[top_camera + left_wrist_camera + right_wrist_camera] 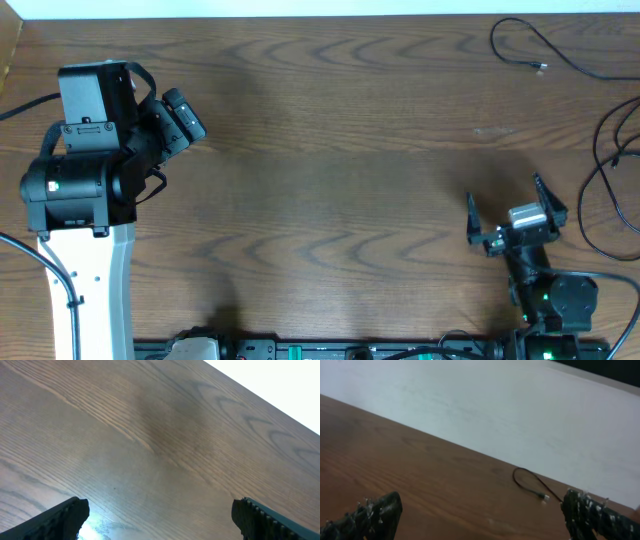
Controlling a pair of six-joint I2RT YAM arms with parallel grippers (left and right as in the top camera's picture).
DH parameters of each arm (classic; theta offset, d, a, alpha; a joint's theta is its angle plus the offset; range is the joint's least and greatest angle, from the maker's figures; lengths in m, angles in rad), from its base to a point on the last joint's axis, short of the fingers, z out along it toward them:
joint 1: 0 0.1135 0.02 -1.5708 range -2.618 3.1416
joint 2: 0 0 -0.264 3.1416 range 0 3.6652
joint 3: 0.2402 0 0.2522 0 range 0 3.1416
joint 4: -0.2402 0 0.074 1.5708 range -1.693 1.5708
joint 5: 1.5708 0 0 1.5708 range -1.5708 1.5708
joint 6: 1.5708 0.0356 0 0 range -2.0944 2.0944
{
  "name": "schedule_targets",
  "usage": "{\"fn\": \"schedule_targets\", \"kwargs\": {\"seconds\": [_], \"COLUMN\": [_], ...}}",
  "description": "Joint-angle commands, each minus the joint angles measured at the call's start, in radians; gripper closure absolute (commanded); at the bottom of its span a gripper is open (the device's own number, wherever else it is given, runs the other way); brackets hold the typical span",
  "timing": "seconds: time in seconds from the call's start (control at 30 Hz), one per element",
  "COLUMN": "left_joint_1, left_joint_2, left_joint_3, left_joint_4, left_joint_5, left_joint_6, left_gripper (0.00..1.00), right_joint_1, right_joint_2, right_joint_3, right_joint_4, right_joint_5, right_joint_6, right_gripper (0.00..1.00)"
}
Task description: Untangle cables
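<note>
A thin black cable (515,38) lies in a loose loop at the table's far right corner, its small silver plug end (541,68) pointing toward the right. It also shows in the right wrist view (527,480), with the plug (544,496) ahead of the fingers. More thin black cable loops (612,170) lie along the right edge. My right gripper (503,205) is open and empty, in front of the looped cable and left of the edge loops. My left gripper (184,118) is open and empty at the far left, over bare wood (160,460).
The wooden table (330,150) stretches between the two arms. The left arm's black body (85,150) and white base (95,290) fill the left side. The right arm's base (555,300) sits at the front right. A white wall (470,405) lies beyond the far edge.
</note>
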Motion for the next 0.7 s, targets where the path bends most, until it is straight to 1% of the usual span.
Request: {"fn": "schedule_targets", "kwargs": {"seconds": [0.0, 0.17, 0.33, 0.4, 0.5, 0.67], "left_joint_1": [0.006, 0.006, 0.006, 0.006, 0.006, 0.006], "left_joint_2": [0.001, 0.001, 0.001, 0.001, 0.001, 0.001], "left_joint_3": [0.016, 0.016, 0.016, 0.016, 0.016, 0.016], "left_joint_4": [-0.003, -0.003, -0.003, -0.003, -0.003, -0.003], "left_joint_5": [-0.003, -0.002, -0.002, -0.002, -0.002, -0.002], "left_joint_6": [-0.007, -0.007, -0.007, -0.007, -0.007, -0.007], "left_gripper": [0.02, 0.02, 0.02, 0.02, 0.02, 0.02], "right_joint_1": [-0.012, -0.012, -0.012, -0.013, -0.012, -0.012], "right_joint_2": [-0.070, -0.124, -0.167, -0.192, -0.190, -0.189], "right_joint_3": [-0.050, -0.104, -0.103, -0.103, -0.103, -0.103], "right_joint_4": [0.005, 0.002, -0.102, -0.181, -0.179, -0.177], "right_joint_5": [0.009, 0.010, 0.013, 0.013, 0.016, 0.016], "right_joint_6": [-0.008, -0.008, -0.008, -0.007, 0.033, 0.037], "right_gripper": [0.01, 0.01, 0.01, 0.01, 0.01, 0.01]}}
